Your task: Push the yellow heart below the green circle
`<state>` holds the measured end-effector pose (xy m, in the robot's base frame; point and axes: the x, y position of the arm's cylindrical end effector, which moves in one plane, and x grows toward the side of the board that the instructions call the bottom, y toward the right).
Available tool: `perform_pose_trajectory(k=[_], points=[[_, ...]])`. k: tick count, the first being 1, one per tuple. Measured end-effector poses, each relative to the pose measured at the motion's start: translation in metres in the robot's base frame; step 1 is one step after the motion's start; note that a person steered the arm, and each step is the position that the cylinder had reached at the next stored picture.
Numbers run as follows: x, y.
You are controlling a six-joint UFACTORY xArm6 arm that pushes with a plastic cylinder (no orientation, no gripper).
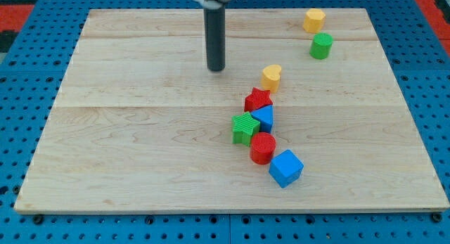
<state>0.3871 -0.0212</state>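
Note:
The yellow heart (271, 76) lies right of the board's middle. The green circle (321, 46) stands at the upper right, up and to the right of the heart, with a gap between them. My tip (215, 68) rests on the board to the left of the yellow heart, about a block's width or two away, not touching it. The rod rises straight up from there to the view's top.
A yellow hexagon (314, 20) sits just above the green circle. Below the heart is a cluster: red star (257, 99), blue triangle (264, 118), green star (245, 127), red cylinder (263, 148), blue cube (286, 168). The wooden board (126, 152) ends on blue pegboard.

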Motion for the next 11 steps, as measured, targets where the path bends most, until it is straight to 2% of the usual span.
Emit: perform_pose_trajectory(k=[1,2,3,4,5,6,7,8,9,11], points=[[0.004,0.045],[-0.002,0.128],[-0.001,0.121],[0.052,0.14],[0.041,0.174],[0.02,0.154],[0.019,0.106],[-0.02,0.055],[-0.019,0.112],[-0.001,0.134]])
